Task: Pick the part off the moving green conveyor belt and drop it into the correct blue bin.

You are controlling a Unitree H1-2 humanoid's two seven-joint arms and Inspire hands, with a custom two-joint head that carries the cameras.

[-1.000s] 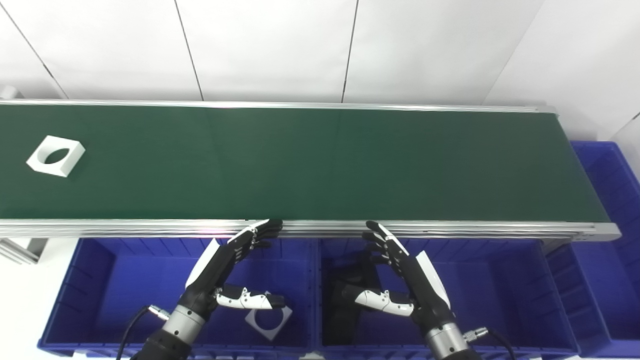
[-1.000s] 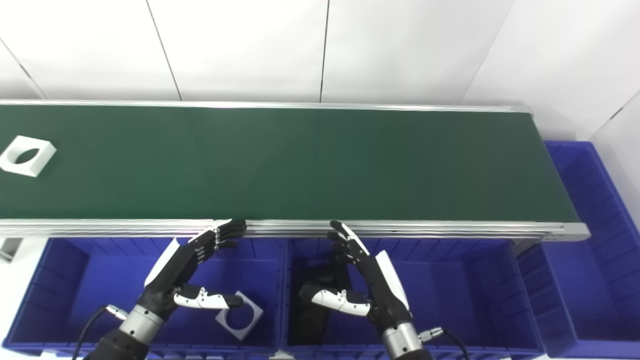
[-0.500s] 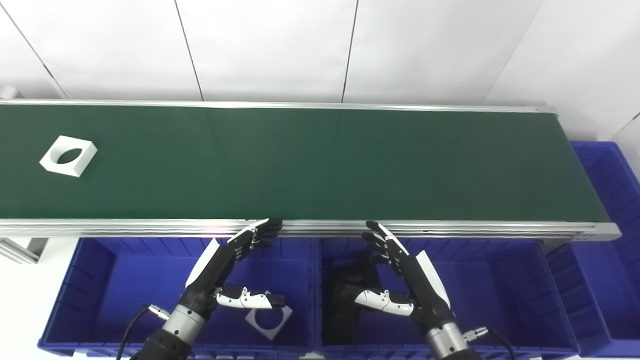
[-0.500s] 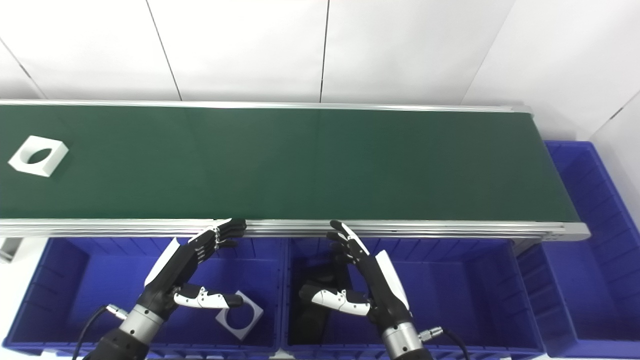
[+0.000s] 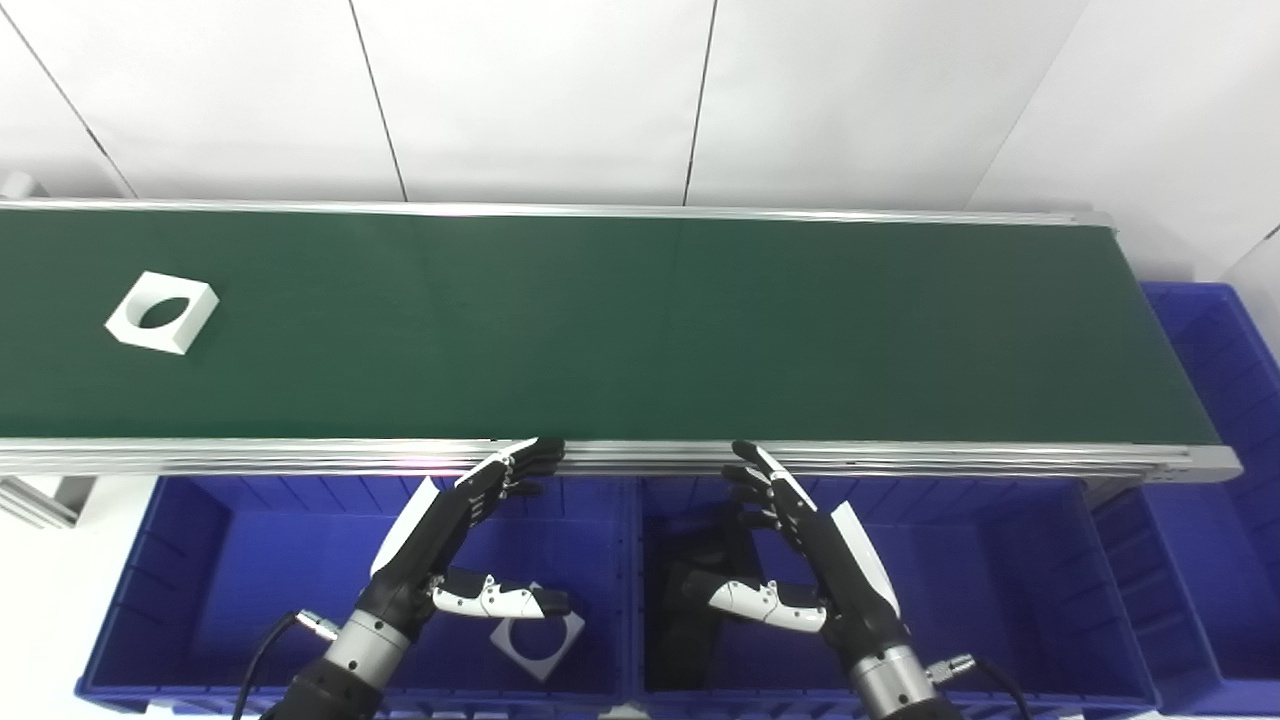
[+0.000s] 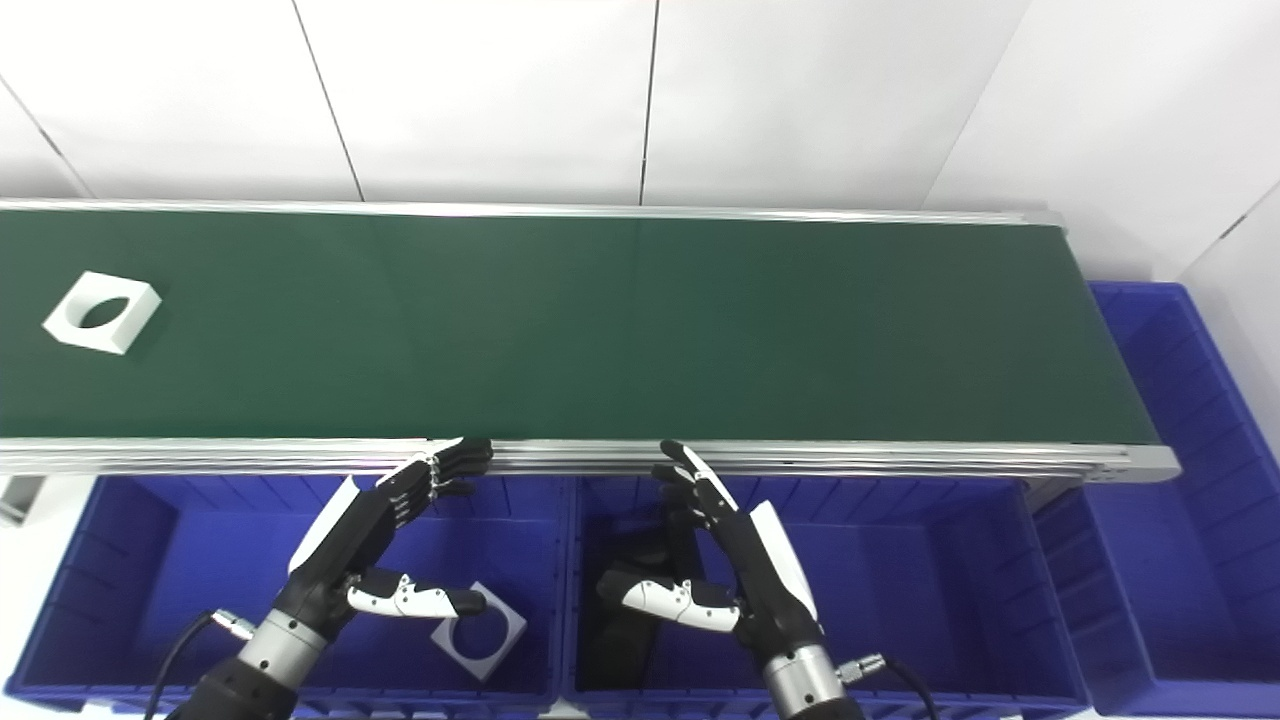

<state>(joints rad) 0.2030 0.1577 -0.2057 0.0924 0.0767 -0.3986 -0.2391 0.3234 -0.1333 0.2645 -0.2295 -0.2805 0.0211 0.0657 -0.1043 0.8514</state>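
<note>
Lying part (image 5: 162, 312) far from fingers (image 5: 520, 465)

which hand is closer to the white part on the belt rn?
Left. The left hand hovers over the left bin, right of the white part. The right hand is farther right.

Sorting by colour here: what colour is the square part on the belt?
White; the part shows best in the left eye view.

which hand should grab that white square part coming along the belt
Left, probably. The white part lies at the belt's left end, nearer the open left hand, which hovers over the bin holding a matching piece. The right hand is farther.
</note>
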